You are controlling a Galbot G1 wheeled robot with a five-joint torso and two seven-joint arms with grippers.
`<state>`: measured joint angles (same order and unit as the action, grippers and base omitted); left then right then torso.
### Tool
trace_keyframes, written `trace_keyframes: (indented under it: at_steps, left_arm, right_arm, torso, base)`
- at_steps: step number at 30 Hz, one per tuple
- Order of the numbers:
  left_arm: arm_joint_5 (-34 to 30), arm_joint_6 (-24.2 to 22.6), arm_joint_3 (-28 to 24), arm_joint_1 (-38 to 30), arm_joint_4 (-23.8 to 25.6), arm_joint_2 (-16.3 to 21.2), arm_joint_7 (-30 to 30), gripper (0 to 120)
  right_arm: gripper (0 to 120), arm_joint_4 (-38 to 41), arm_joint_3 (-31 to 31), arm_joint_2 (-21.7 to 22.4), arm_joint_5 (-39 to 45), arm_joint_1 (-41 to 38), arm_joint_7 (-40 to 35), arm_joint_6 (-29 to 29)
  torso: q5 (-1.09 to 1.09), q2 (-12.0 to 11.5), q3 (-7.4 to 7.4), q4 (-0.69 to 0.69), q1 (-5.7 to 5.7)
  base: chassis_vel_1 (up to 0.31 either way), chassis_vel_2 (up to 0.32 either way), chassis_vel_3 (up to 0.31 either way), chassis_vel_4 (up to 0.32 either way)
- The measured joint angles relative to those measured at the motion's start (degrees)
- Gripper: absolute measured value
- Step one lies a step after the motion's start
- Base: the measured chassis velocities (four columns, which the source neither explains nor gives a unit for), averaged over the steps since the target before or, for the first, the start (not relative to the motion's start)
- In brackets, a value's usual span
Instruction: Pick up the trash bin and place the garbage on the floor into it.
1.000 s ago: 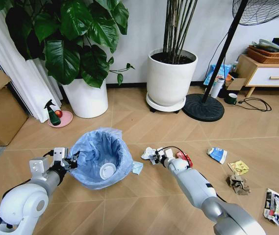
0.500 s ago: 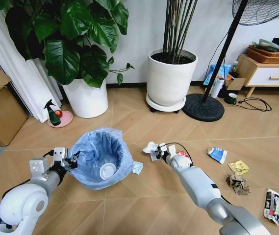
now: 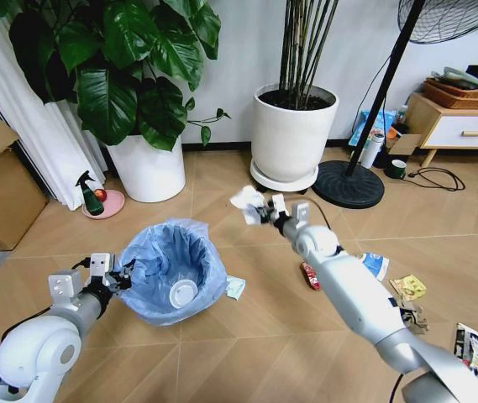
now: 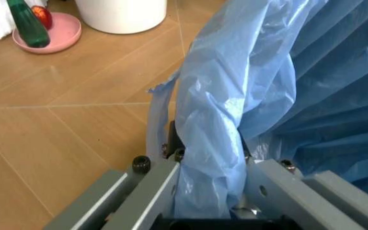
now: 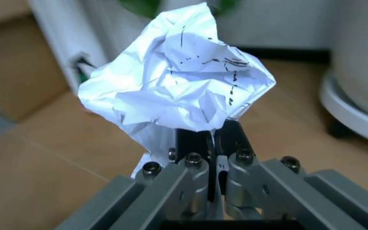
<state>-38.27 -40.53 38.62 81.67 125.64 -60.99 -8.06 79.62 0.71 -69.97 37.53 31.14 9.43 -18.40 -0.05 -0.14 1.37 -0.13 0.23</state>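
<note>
While left gripper (image 3: 119, 277) clamps bag-lined trash bin (image 3: 174, 270) rim on floor (image 3: 247, 336), right gripper (image 3: 260, 210) pinches crumpled white paper (image 3: 246, 200) aloft beyond bin's far right.

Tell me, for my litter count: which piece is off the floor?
The crumpled white paper, pinched in the right gripper; the other scraps lie on the floor.

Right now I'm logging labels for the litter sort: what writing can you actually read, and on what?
None is readable.
Crumpled white paper in the right gripper: black scribbles, not legible.
Blue-white packet and black-white carton on the floor: print too small.
</note>
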Motion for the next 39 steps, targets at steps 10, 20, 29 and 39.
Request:
trace_keyframes:
  at_steps: [10, 20, 29, 39]
  left_arm:
    - [0.1, -0.1, -0.4, -0.3, -1.0, -0.1, 0.0, 0]
    - [0.2, -0.1, -0.8, -0.6, -1.4, -0.1, -0.1, 0]
    - [0.1, -0.1, -0.6, -1.2, -1.7, 0.0, -0.1, 0]
    - [0.0, -0.1, -0.6, -1.5, -2.0, 0.0, 0.0, 0]
  right_arm:
    - [0, 18.0, 7.6, 7.7, 10.4, -2.7, 2.1, -4.0]
    - [0, 27.7, 17.9, 12.6, 16.0, -6.7, 3.3, -5.4]
    - [0, 29.6, 23.1, 14.2, 15.7, -6.5, 3.4, -5.4]
    - [20, 29.8, 23.8, 14.5, 12.3, -5.8, 3.5, -5.4]
  torso:
    - [-0.01, 0.0, 0.0, 0.0, 0.0]
    - [-0.01, 0.0, 0.0, 0.0, 0.0]
    - [0.0, 0.0, 0.0, 0.0, 0.0]
    - [0.0, 0.0, 0.0, 0.0, 0.0]
  base:
    - [0.0, 0.0, 0.0, 0.0]
    - [0.0, 0.0, 0.0, 0.0]
    - [0.0, 0.0, 0.0, 0.0]
    - [0.0, 0.0, 0.0, 0.0]
